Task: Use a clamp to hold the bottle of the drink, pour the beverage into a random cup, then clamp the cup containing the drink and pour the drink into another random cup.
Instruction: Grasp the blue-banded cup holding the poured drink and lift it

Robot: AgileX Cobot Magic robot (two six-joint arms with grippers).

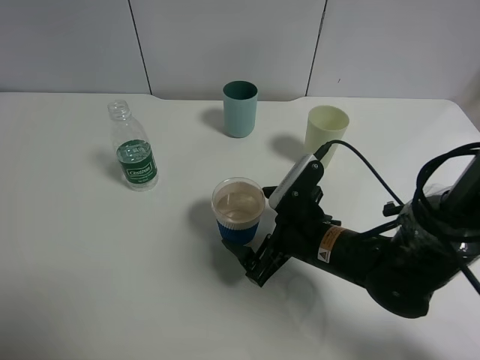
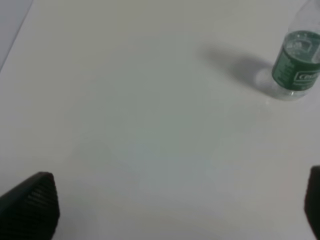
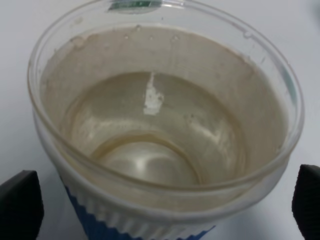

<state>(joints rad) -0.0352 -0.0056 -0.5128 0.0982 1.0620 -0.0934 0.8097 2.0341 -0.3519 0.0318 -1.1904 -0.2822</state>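
A clear plastic bottle (image 1: 133,154) with a green label stands uncapped at the left; it also shows in the left wrist view (image 2: 297,65). A clear cup with a blue sleeve (image 1: 238,210) holds pale liquid at the table's middle. My right gripper (image 1: 251,261) is open at the cup's near side, and in the right wrist view (image 3: 160,210) the cup (image 3: 165,125) sits between the spread fingers. A teal cup (image 1: 240,109) and a cream cup (image 1: 326,133) stand at the back. My left gripper (image 2: 170,205) is open and empty over bare table.
The white table (image 1: 112,285) meets a grey panelled wall at the back. The right arm's black body and cables (image 1: 405,262) fill the lower right. The left arm is out of the exterior view.
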